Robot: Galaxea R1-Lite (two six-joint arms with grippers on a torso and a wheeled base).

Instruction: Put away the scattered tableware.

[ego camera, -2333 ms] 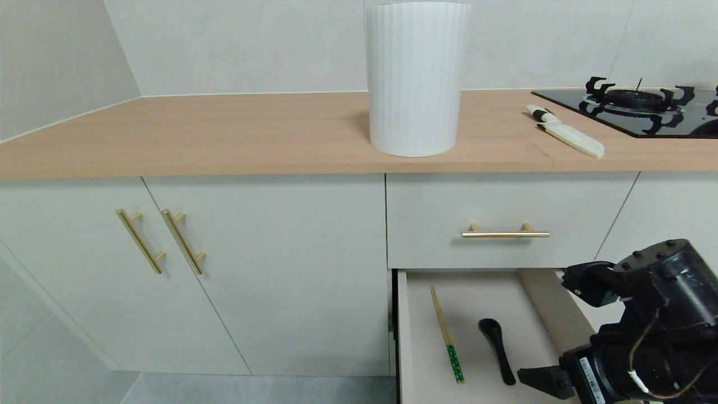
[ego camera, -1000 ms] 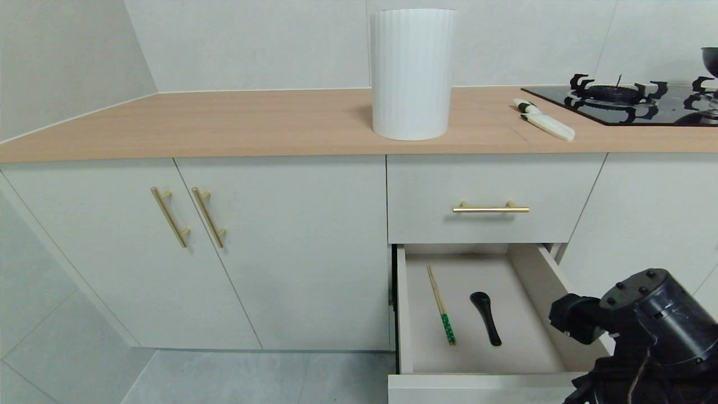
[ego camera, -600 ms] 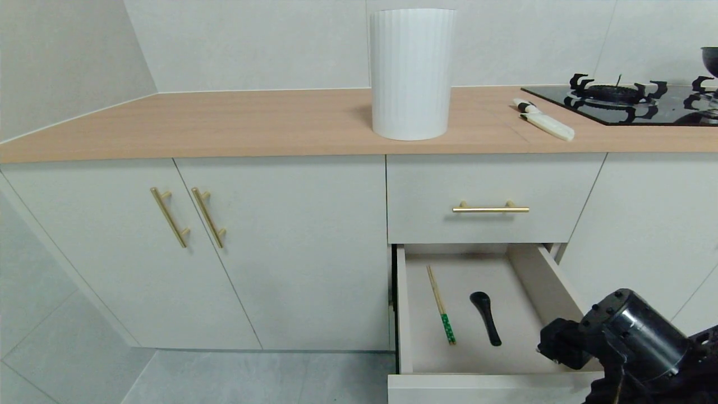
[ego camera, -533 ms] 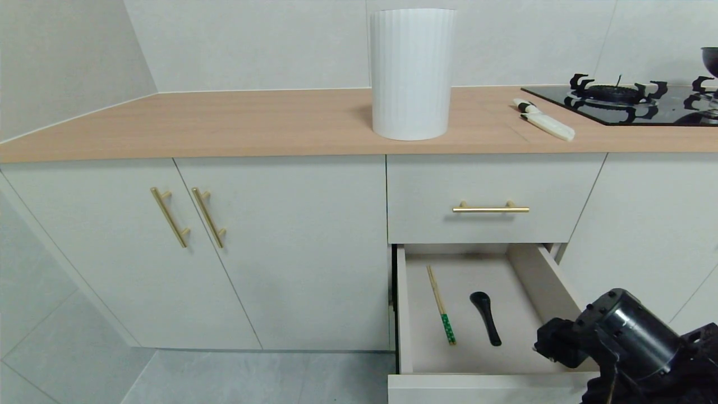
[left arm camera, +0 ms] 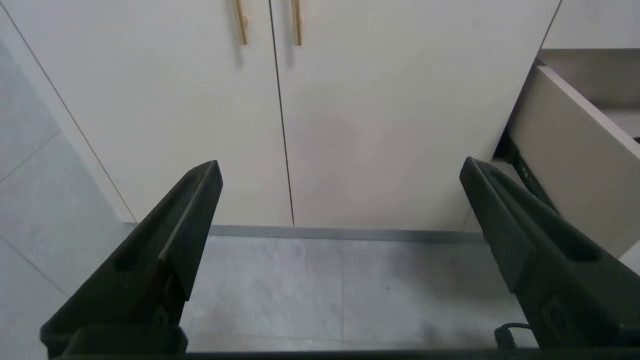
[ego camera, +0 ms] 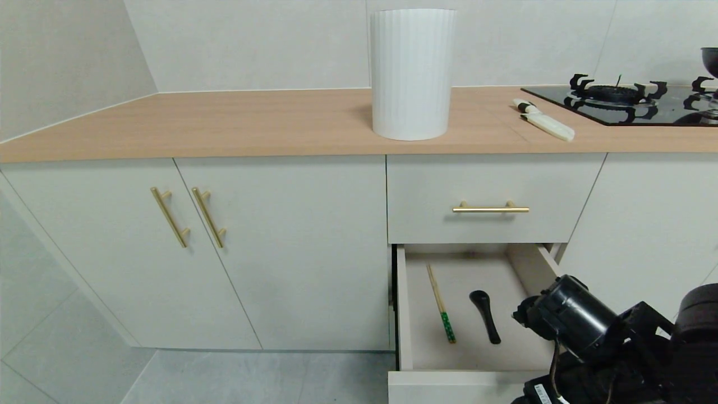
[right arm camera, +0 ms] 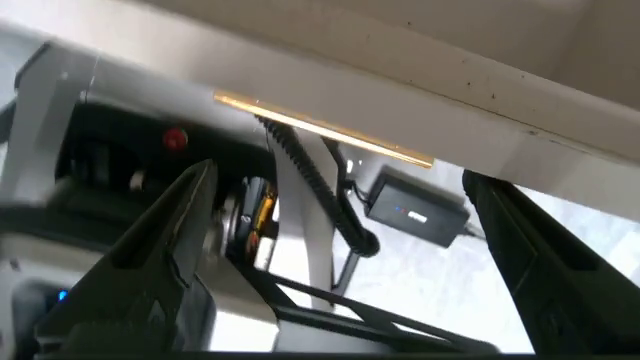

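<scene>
Lying in the open lower drawer [ego camera: 401,314], a pair of chopsticks [ego camera: 441,306] with green ends and a black spoon [ego camera: 486,317] are seen side by side, near each other but apart, the chopsticks toward the drawer's left wall. Above it an upper drawer [ego camera: 488,185] is shut, its gold handle level. On the table [ego camera: 224,123] a tall white ribbed container [ego camera: 411,73] stands upright near the front edge. To its right a sheathed knife [ego camera: 543,119] is laid flat just beside the black hob [ego camera: 617,106].

The right arm [ego camera: 566,320] is held low at the front right corner of the open drawer. The right arm's jaws are shown in the right wrist view spread wide with nothing gripped. A gold bar handle [right arm camera: 320,125] on a pale panel is framed between the two fingers [right arm camera: 150,270], apart from both.

The left arm's jaws are likewise spread wide and empty in the left wrist view, pointed at the closed cabinet doors [left arm camera: 380,100] and the grey floor [left arm camera: 330,290], with a side wall of the open drawer seen at one edge.
</scene>
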